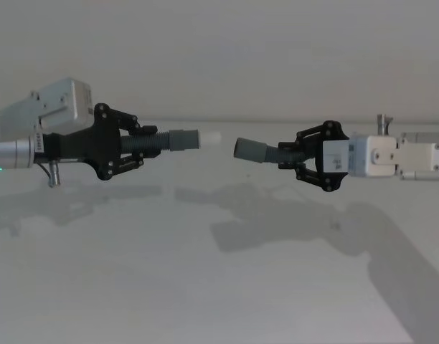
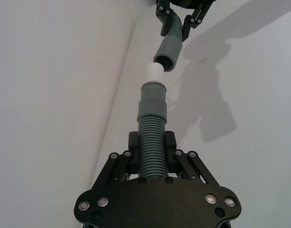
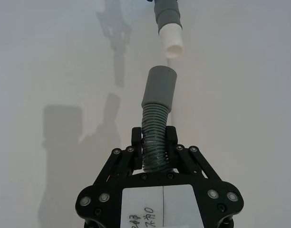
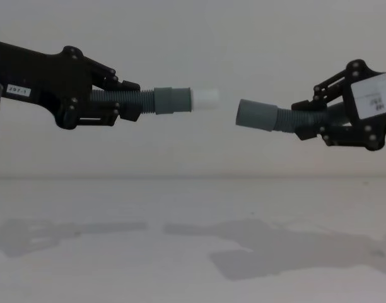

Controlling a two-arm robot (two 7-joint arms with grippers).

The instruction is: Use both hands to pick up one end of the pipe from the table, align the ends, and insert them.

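Alignment stage of a two-arm pipe insertion. The left gripper point(image 1: 137, 147) is clamped on the ribbed body of the left hose piece point(image 1: 166, 140), holding it roughly level above the desk point(image 1: 205, 287) with its smooth grey cuff and narrower white tip point(image 1: 210, 138) pointing toward the other arm. The right gripper point(image 1: 300, 159) is clamped likewise on the ribs of the right hose piece point(image 1: 273, 153), whose plain grey cuff point(image 1: 249, 150) faces the white tip across a small gap — near, not touching.

Both grasps sit behind the cuffs, which probably leaves the mating ends free and lets the corrugations flex a little on contact. In the chest view the right hose piece tilts, its cuff point(image 4: 256, 115) sitting slightly lower than the white tip point(image 4: 205, 97) and angled upward toward it; the axes therefore do not appear collinear yet. In the left wrist view the white tip point(image 2: 154, 71) lies just beside the open mouth of the grey cuff point(image 2: 169, 54), offset to one side.

Materials: dark grey corrugated hose, evidently pliable, ending in smooth rigid-looking cylinders; the white tip is matte and slimmer, suited to enter the wider hollow cuff. The desk is plain, matte, off-white, and bears only the arms' shadows — both pieces are carried well clear of it. Judged remaining: levelling the right piece, then closing the gap.
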